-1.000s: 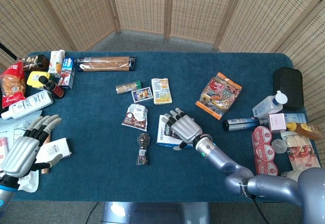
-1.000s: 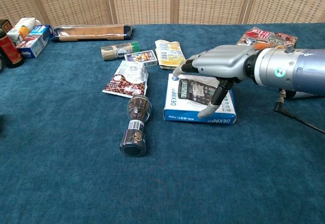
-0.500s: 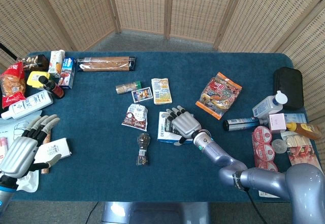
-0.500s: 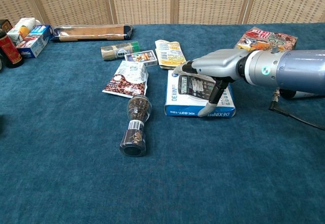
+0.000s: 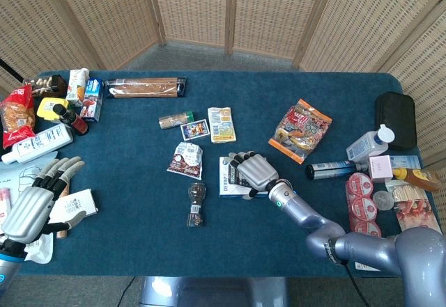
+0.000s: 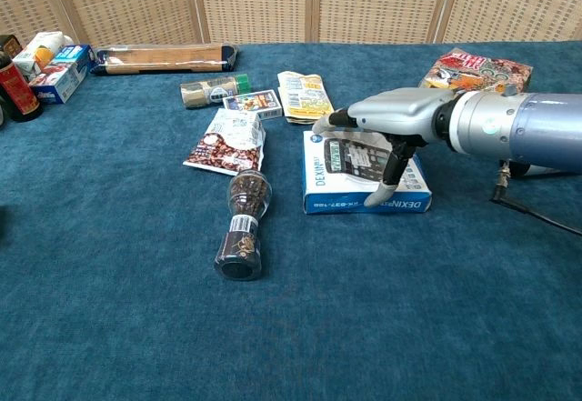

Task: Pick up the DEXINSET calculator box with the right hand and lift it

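The DEXINSET calculator box, blue and white with a calculator pictured on top, lies flat on the blue cloth at mid-table, and it also shows in the head view. My right hand lies across its top. The fingers reach over the far left edge and the thumb presses the near edge, so the box is clamped between them. In the head view the right hand covers most of the box. My left hand hovers with fingers spread at the table's left front, holding nothing.
A pepper grinder lies just left of the box, with a coffee-bean pouch behind it. A yellow packet and a card box lie beyond. An orange snack bag and a dark can lie to the right.
The right hand has tightened across the box, and the box has slid a little to the right and turned slightly under it. The left hand has barely moved.
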{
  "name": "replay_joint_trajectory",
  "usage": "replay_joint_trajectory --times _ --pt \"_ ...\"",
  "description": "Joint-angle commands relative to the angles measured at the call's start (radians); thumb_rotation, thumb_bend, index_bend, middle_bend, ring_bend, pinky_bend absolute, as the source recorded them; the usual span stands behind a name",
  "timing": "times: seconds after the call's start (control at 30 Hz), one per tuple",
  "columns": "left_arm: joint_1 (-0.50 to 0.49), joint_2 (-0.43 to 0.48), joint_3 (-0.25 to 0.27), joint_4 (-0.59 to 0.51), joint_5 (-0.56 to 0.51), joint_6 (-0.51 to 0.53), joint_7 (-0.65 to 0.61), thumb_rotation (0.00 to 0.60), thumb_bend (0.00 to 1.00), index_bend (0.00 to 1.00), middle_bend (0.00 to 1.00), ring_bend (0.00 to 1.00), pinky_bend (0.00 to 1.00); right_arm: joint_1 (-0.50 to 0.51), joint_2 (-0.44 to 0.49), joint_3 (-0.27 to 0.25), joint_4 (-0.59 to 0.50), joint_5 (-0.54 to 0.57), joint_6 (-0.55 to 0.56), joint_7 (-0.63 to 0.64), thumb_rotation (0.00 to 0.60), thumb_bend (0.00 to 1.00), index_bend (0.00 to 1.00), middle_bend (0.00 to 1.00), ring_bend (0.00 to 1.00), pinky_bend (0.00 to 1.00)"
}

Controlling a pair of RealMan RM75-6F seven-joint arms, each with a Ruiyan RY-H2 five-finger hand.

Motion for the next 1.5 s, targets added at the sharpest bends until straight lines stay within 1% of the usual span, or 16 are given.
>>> replay_joint_trajectory --times 0.03,0.17,0.3,0.4,0.53,0.73,1.2,1.33,1.5 --pt "0.001 -0.002 0.000 0.002 -0.001 0.001 -0.002 0.600 0.30 0.00 0.00 0.00 0.00 -0.010 0.025 0.004 -0.028 -0.023 0.026 0.017 0.600 0.25 0.00 0.41 0.86 0.81" --pt "-0.001 -0.006 0.000 0.005 0.002 0.000 -0.003 0.600 0.30 0.00 0.00 0.00 0.00 -0.008 0.069 0.018 -0.080 -0.044 0.051 0.018 0.600 0.25 0.00 0.41 0.88 0.81" --pt "-0.002 -0.008 0.000 0.006 0.007 0.000 -0.002 0.600 0.30 0.00 0.00 0.00 0.00 0.002 0.124 0.043 -0.149 -0.050 0.066 0.006 0.600 0.25 0.00 0.41 0.88 0.81" --pt "-0.001 -0.008 0.001 0.007 0.007 0.002 -0.004 0.600 0.30 0.00 0.00 0.00 0.00 0.013 0.174 0.073 -0.211 -0.042 0.073 0.002 0.600 0.25 0.00 0.41 0.88 0.81" --pt "0.000 -0.009 0.003 0.008 0.011 0.004 -0.005 0.600 0.30 0.00 0.00 0.00 0.00 0.036 0.230 0.109 -0.262 -0.019 0.066 -0.007 0.600 0.25 0.00 0.42 0.88 0.81" --pt "0.005 -0.010 0.006 0.009 0.014 0.012 -0.005 0.600 0.30 0.00 0.00 0.00 0.00 0.071 0.302 0.162 -0.313 0.025 0.058 -0.017 0.600 0.25 0.00 0.41 0.88 0.81" --pt "0.023 -0.021 0.017 0.004 0.016 0.025 0.006 0.600 0.29 0.00 0.00 0.00 0.00 0.137 0.492 0.248 -0.410 0.115 0.035 -0.026 0.600 0.25 0.00 0.41 0.89 0.81" --pt "0.026 -0.024 0.018 0.004 0.012 0.028 0.008 0.600 0.29 0.00 0.00 0.00 0.00 0.146 0.534 0.261 -0.429 0.129 0.039 -0.022 0.600 0.25 0.00 0.41 0.89 0.81" --pt "0.019 -0.026 0.012 0.004 0.009 0.020 0.009 0.600 0.29 0.00 0.00 0.00 0.00 0.149 0.564 0.260 -0.447 0.141 0.050 -0.017 0.600 0.25 0.00 0.41 0.89 0.81"
